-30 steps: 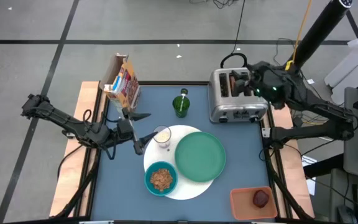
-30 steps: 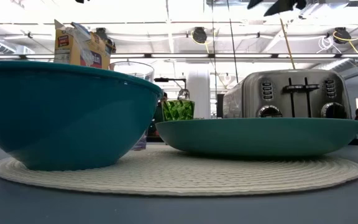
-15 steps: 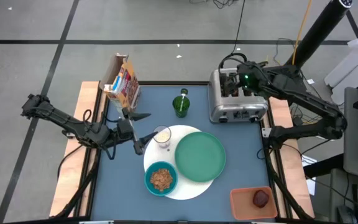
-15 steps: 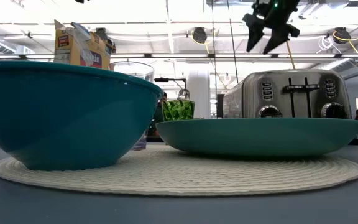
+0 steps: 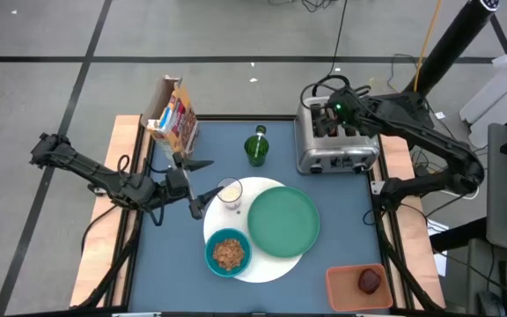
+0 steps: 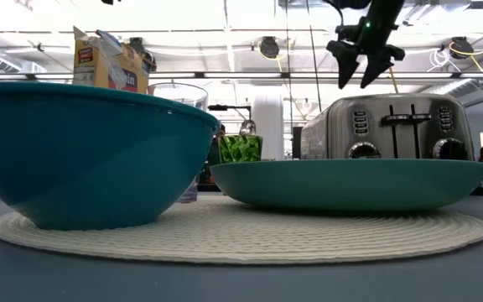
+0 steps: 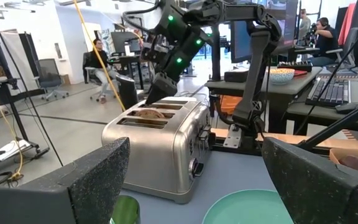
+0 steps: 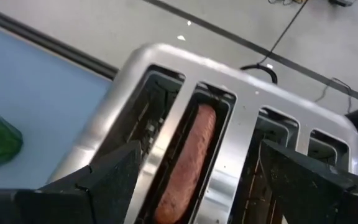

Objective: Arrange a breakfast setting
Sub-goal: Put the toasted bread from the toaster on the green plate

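Note:
A brown bagel [image 8: 190, 158] stands on edge in a slot of the silver toaster [image 5: 337, 139] at the table's far right. My right gripper [image 8: 197, 186] hovers open above that slot, slanting down, one finger on each side and touching nothing; it also shows in the low view [image 6: 360, 65]. My left gripper [image 5: 208, 179] waits open and level just left of the small clear milk glass [image 5: 230, 192]. The glass, the green plate [image 5: 282, 222] and the teal bowl [image 5: 228, 253] of cereal sit on the white round disc [image 5: 267, 269]. A dark-red fruit [image 5: 371, 280] lies in an orange tray.
A cereal box [image 5: 172, 116] stands at the far left corner. A green glass vessel [image 5: 256, 147] stands left of the toaster. The orange tray [image 5: 340, 289] sits at the near right corner. Bare blue table [image 5: 170, 264] lies left of the disc. People sit in the room beyond.
My right gripper has come down over the toaster and gone a little toward the table's near edge. It has tipped from nearly level to slanting downward at the slots. Its fingers have stayed apart. Nothing on the table has moved.

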